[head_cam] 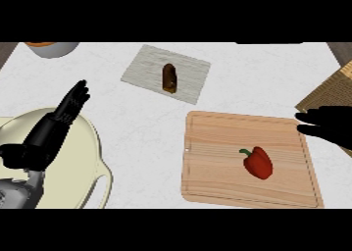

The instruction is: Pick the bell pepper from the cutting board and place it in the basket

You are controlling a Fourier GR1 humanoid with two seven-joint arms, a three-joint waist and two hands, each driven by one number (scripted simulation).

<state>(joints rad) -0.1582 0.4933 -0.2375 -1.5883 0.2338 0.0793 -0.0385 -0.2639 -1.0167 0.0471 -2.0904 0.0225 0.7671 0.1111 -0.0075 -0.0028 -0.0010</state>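
Two hands are mine: my left hand [71, 105] rests open, fingers straight, far left of the cutting board [214, 186]. The bell pepper [258, 162] lies mid-board, long axis running away from me. My right hand [336, 125], fingers spread and holding nothing, hovers nearer, up and right of it, by the basket [338, 86].

One bell pepper [258, 162], one cutting board [214, 191], one basket [334, 93], one cloth [146, 71], two hands.

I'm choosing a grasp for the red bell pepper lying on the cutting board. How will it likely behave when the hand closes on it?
The bell pepper lies on its side with rounded flanks, so a nudge may roll it across the flat cutting board. Its glossy skin looks slippery. It probably stays stiff, and its thin green stem seems a poor handle.
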